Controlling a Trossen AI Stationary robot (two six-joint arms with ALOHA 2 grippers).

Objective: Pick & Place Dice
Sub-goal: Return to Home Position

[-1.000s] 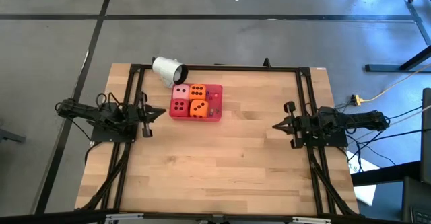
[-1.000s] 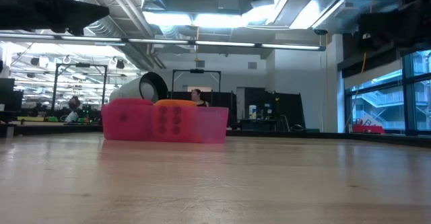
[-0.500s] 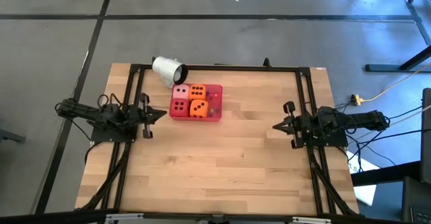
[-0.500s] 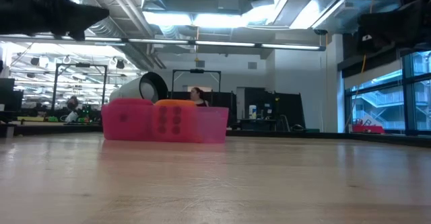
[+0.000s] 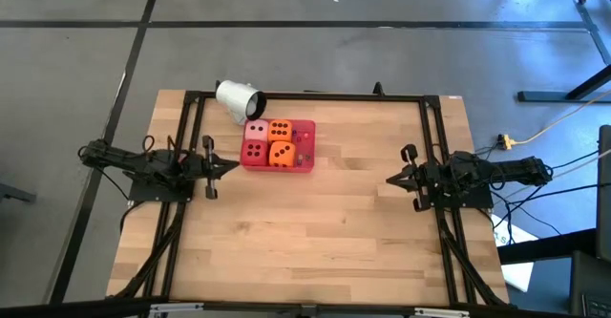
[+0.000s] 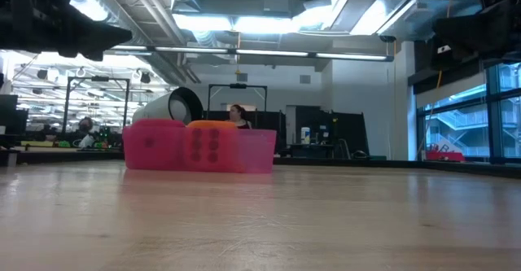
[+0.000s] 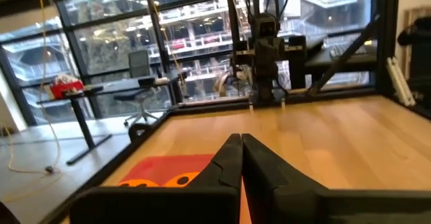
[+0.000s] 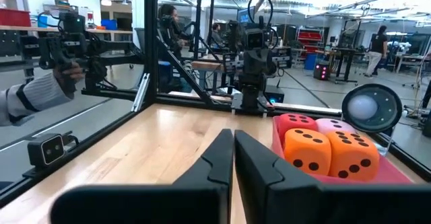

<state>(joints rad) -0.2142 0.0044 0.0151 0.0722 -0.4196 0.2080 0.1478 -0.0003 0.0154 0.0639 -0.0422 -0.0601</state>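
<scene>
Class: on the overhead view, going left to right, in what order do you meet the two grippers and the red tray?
Dark left two-finger gripper → flat red plastic tray → dark right two-finger gripper.

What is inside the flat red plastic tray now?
Four soft pip-marked cubes: pale pink die, red die, far orange die, near orange die. They cover the flat red tray's floor beneath them.

The dark two-finger left gripper (image 5: 236,166) has shifted slightly over the pale wooden table (image 5: 325,232), and seen from table height its dark arm (image 6: 61,27) now hangs lower.
</scene>
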